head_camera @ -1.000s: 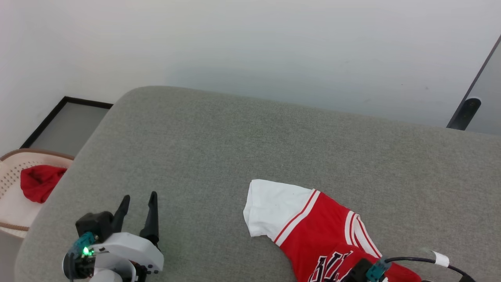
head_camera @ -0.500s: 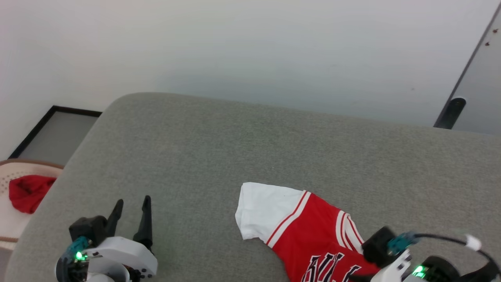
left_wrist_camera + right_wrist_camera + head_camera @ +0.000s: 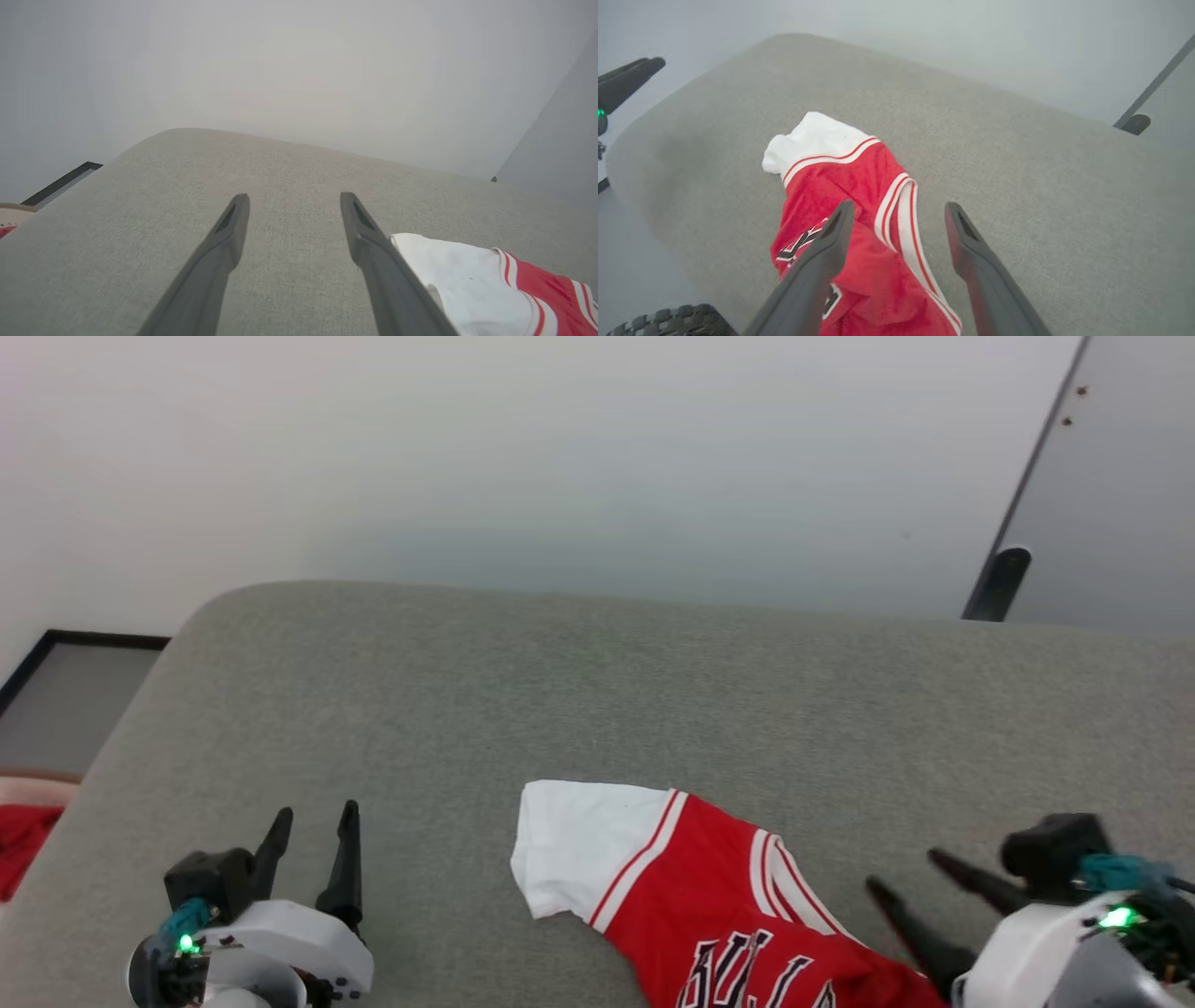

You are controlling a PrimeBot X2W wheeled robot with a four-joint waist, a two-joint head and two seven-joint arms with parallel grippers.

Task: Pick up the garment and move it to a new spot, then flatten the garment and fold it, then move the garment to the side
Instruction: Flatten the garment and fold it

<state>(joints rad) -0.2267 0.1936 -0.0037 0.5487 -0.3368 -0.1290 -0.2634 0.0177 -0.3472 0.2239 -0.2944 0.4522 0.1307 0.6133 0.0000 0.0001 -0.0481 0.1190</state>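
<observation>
The garment (image 3: 709, 905), a red shirt with a white sleeve, striped trim and black lettering, lies crumpled on the near part of the grey padded surface (image 3: 560, 691); its lower part runs off the head view's bottom edge. My right gripper (image 3: 904, 870) stands open just right of it, holding nothing. In the right wrist view its fingers (image 3: 900, 206) hover over the garment's (image 3: 850, 177) right edge and striped collar. My left gripper (image 3: 315, 814) is open and empty at the lower left, apart from the white sleeve (image 3: 467, 280), which lies to the right of its fingers (image 3: 294, 198).
A pale basket holding a plain red cloth (image 3: 19, 831) sits off the surface's left edge, beside a black-framed panel (image 3: 56, 663) on the floor. A dark post (image 3: 997, 583) stands at the far right by the wall. The surface's far half is bare.
My right gripper has opened, let go of the garment and drawn back to the right. The garment stays on the surface. The head camera has turned right, shifting the whole picture left.
</observation>
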